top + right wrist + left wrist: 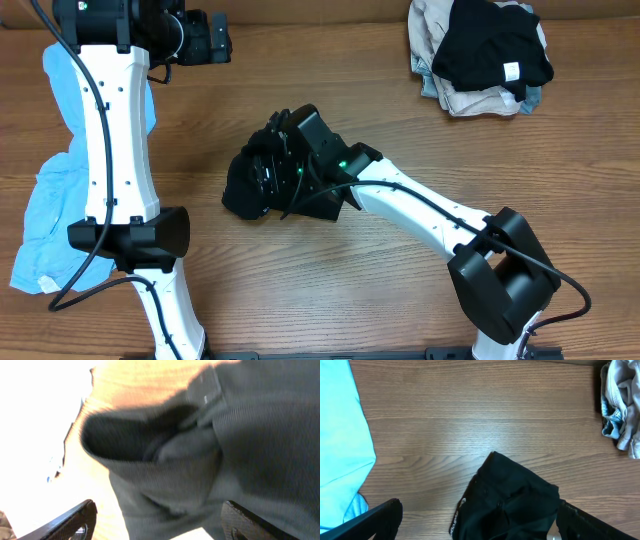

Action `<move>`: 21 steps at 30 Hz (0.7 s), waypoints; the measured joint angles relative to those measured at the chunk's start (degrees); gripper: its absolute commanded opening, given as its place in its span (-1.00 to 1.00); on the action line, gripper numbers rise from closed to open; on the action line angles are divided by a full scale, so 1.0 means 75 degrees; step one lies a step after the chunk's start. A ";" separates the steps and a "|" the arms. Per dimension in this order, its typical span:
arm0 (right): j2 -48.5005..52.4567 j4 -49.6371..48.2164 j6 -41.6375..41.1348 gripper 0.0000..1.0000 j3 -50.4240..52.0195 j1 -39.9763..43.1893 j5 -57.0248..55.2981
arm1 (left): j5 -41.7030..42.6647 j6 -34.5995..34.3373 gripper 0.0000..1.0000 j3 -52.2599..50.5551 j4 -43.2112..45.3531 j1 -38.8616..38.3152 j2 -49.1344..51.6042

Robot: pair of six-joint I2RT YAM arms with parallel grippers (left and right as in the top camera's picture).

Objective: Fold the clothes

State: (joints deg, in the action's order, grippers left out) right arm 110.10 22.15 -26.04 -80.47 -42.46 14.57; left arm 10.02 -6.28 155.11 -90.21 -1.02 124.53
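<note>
Black shirt (243, 188) is seen bunched at table (330, 290) ctr, under R gripper (157, 522). Its visible part is stretched diag., lower-left to upper-right in overhead. R jaws are spread wide, fabric btwn them. L gripper (218, 40) is parked wide open, upper left, well apart.

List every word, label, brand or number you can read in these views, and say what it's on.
Nothing can be read.
White tag on the piled black garment: too small to read.
Sewn label on the black shirt: too blurred to read.
</note>
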 measured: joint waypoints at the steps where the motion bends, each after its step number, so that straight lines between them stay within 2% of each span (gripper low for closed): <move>1: 0.0000 -0.0187 0.0052 0.71 0.0000 0.0000 -0.0003 | 0.0000 0.0009 1.00 0.0000 -0.0003 0.0000 0.0000; 6: 0.0041 -0.0758 0.0172 0.70 0.0000 0.0000 -0.0029 | -0.0023 0.0038 1.00 0.0000 -0.0012 0.0000 0.0000; 9: 0.0259 -0.0801 0.0286 0.14 -0.0006 0.0000 -0.0044 | -0.0023 0.0061 1.00 0.0000 -0.0041 0.0000 0.0000; 11: 0.0446 -0.0781 0.0294 0.01 -0.0006 0.0000 -0.0061 | -0.0035 0.0064 1.00 0.0000 -0.0044 0.0000 0.0000; 13: 0.0589 -0.0790 0.0265 -0.02 -0.0003 0.0003 -0.0070 | -0.0058 0.0064 1.00 -0.0006 -0.0061 0.0000 0.0000; 21: 0.0638 -0.0664 0.0294 -0.57 -0.0003 0.0105 -0.0052 | -0.0114 0.0064 0.99 -0.0006 -0.0061 0.0000 0.0000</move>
State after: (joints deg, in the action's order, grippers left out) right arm 114.89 17.17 -23.83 -80.49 -41.67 14.17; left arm 9.17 -5.80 155.06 -90.67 -1.02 124.53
